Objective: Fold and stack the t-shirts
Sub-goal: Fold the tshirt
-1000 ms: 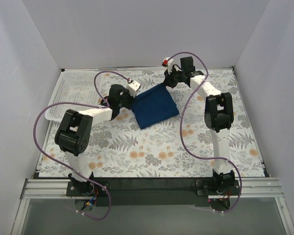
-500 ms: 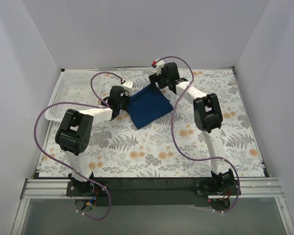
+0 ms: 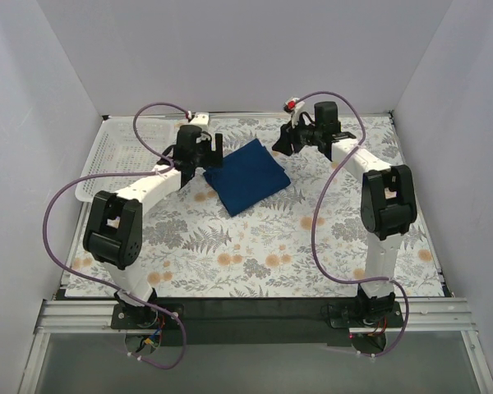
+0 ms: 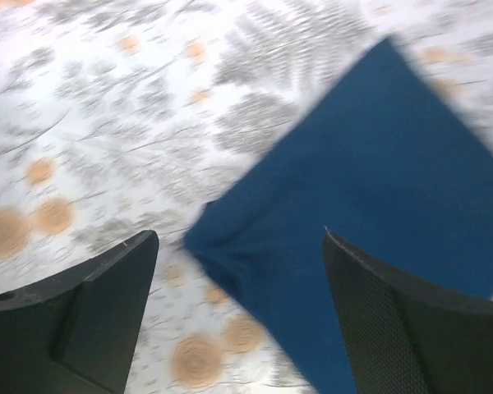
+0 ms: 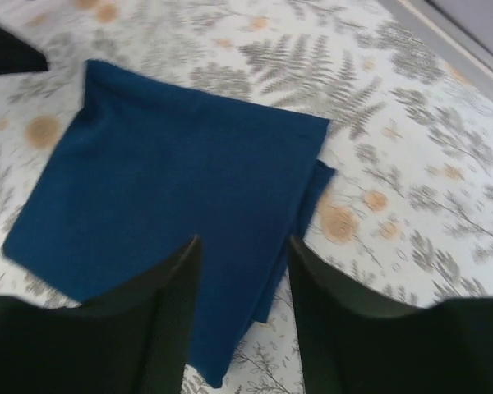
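Top external view, noted from the near edge. Desk [image 3: 255, 246] with a fern-and-flower cover, white walls on three sides. White basket [image 3: 115, 152] at the far left corner; cannot make out anything in it.

One blue shirt [image 3: 248, 174] lies far-centre on the desk, folded down to a rough square and turned so a corner points at me. No second shirt or stack in sight.

Both arms reach to the far side, one on each flank of the shirt. Left pincer [image 3: 212, 149] hangs just beside its left corner, right pincer [image 3: 281, 144] just beside its far right corner. Neither touches the cloth.

Left wrist view: left pincer [image 4: 238, 238] spread wide, nothing between the fingers, the shirt's [image 4: 370, 189] slightly puckered corner below the gap. Right wrist view: right pincer [image 5: 242, 242] parted less widely, also holding nothing, shirt [image 5: 172, 172] flat beneath. A lower layer sticks out past the right-hand edge, so the fold is not quite square.

Risks, my judgement:
- A pinch at that offset edge may catch only the top layer and peel the fold open on lifting.
- Lifting by one corner alone would let the bundle drop open.
- Two arms over one small cloth: fingers could clash.
- Purple cables [image 3: 329, 238] loop loosely near the joints; a wide swing toward the basket might snag one.
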`<action>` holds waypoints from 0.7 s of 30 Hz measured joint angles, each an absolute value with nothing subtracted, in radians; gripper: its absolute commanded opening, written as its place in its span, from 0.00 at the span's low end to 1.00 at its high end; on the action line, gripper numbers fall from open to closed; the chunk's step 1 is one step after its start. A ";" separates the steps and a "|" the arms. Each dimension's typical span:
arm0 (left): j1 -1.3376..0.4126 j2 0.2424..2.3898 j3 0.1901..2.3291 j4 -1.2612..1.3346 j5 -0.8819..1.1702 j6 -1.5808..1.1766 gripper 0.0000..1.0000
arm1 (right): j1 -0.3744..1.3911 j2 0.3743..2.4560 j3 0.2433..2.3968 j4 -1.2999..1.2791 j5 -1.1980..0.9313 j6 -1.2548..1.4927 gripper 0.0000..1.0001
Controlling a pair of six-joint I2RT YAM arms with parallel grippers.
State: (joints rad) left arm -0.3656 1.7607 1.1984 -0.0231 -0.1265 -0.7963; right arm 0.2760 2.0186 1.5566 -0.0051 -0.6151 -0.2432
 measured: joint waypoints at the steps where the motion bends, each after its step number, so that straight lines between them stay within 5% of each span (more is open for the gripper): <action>1: -0.363 1.756 1.211 -0.025 -0.078 -0.812 0.68 | 0.279 2.021 1.560 -0.012 -0.665 -0.230 0.28; 2: -0.363 1.753 1.228 -0.027 -0.019 -0.831 0.64 | 0.283 2.030 1.565 -0.024 -0.706 -0.212 0.17; 5: -0.363 1.791 1.290 -0.028 0.167 -0.906 0.55 | 0.297 2.115 1.615 -0.071 -0.841 -0.152 0.09; 10: -0.369 1.946 1.365 -0.013 0.331 -1.023 0.47 | 0.311 2.263 1.641 -0.136 -0.934 -0.060 0.09; 15: -0.364 2.069 1.364 -0.021 0.331 -1.100 0.33 | 0.307 2.292 1.638 -0.179 -0.932 -0.011 0.09; 21: -0.323 2.065 1.274 0.036 0.303 -1.181 0.29 | 0.291 2.292 1.621 -0.187 -0.890 0.005 0.06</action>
State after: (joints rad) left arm -0.3233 2.0651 1.2743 0.0364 0.3027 -1.1812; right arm 0.2913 2.2921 1.6207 -0.1871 -0.8898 0.0051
